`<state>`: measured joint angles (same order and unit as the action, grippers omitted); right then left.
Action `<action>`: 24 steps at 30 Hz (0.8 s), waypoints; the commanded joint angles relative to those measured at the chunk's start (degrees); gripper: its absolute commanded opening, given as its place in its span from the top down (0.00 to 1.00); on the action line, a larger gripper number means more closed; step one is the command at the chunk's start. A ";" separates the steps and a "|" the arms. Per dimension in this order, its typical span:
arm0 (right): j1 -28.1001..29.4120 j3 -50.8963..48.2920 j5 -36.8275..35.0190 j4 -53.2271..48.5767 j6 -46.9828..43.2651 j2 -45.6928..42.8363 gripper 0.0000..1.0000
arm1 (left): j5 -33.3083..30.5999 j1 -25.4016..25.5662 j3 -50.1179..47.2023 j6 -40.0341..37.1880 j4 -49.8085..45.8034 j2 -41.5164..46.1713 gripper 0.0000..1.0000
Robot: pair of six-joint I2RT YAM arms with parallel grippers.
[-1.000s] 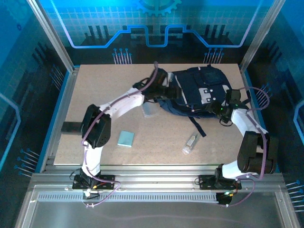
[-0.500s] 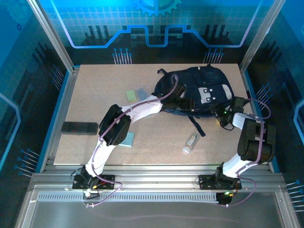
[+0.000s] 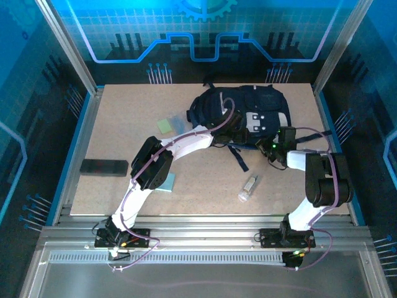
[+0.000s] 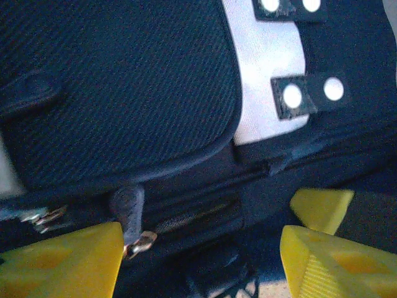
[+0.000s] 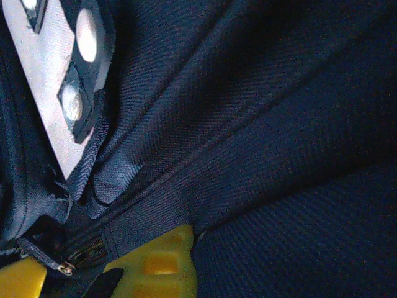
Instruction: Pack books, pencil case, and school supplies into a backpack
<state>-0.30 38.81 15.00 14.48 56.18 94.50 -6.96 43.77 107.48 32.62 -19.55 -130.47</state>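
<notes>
The dark navy backpack [image 3: 242, 115] lies at the back of the table, white patch [image 4: 263, 93] up. My left gripper [image 3: 239, 138] is at its near edge, open; in the left wrist view its yellow fingers [image 4: 62, 261] stand wide on either side of the zipper seam, a metal zipper pull [image 4: 139, 242] just beside the left one. My right gripper [image 3: 273, 148] presses into the backpack's near right side, shut on a fold of its fabric [image 5: 205, 205], one yellow finger [image 5: 158, 264] showing. The books are out of view. I cannot tell whether the pencil case is in view.
A pale-green block [image 3: 165, 126] with a bluish translucent piece [image 3: 180, 119] beside it lies left of the backpack. The teal pad [image 3: 166, 181] sits by the left arm's elbow, the clear tube [image 3: 249, 187] near the front. A dark strap [image 3: 239, 158] trails forward. A black slab [image 3: 103, 166] lies at the left edge.
The right gripper has shut and moved left, and the backpack has shifted left with it. The left arm swung right to the backpack's near edge, opening a little wider.
</notes>
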 commanded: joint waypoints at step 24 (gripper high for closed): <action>6.30 -4.07 -6.06 -5.40 4.99 -5.64 1.00 | -14.63 -3.80 -2.94 -2.00 0.41 -3.91 0.75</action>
<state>4.80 36.69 8.97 13.02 61.52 90.08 -19.05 42.87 104.12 29.98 -19.46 -131.28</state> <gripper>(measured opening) 0.073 0.277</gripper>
